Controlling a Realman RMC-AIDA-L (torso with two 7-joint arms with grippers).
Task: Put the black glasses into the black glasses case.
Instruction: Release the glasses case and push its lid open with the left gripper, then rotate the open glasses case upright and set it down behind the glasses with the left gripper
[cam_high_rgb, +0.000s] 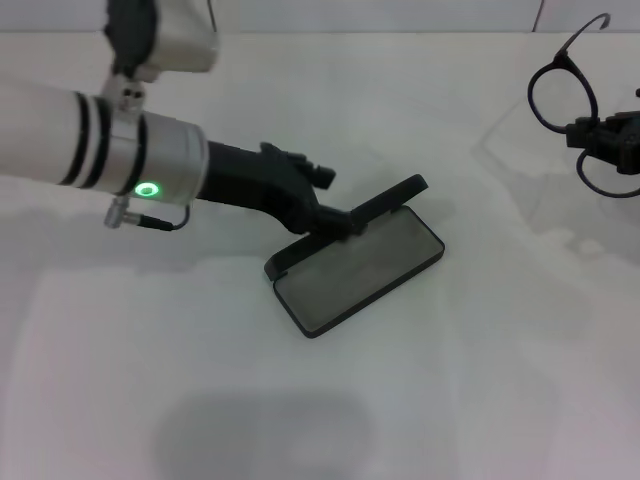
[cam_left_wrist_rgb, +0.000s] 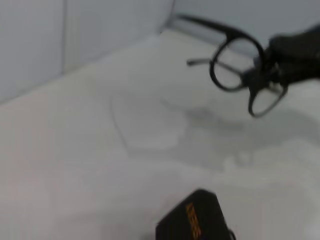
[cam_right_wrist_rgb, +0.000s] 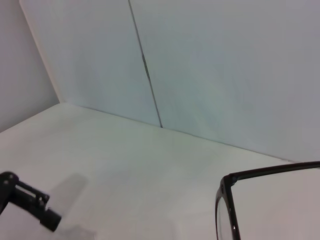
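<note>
The right gripper (cam_high_rgb: 600, 138) has its fingers closed on the black glasses (cam_high_rgb: 562, 92), pinching the frame near the middle between the two lenses. It holds them up in the air at the far right side, well apart from the black glasses case (cam_high_rgb: 352, 258). One slim temple arm sticks up and curls over the top.

The left gripper (cam_high_rgb: 338, 222) has its fingers open against the raised lid of the case, holding it open. The grey lining faces up and nothing lies inside. The case rests on the white surface (cam_high_rgb: 180, 380) near the middle. The left wrist view shows a corner of the lid with orange letters (cam_left_wrist_rgb: 193, 220), and the glasses (cam_left_wrist_rgb: 235, 67) hang farther off.

What could go wrong? The glasses are thin and held at one small spot — they might tip or slip on the way over. The temple arms stick out, so they may catch the case rim or the lid. If the left fingers move away early, the lid could drop shut.
</note>
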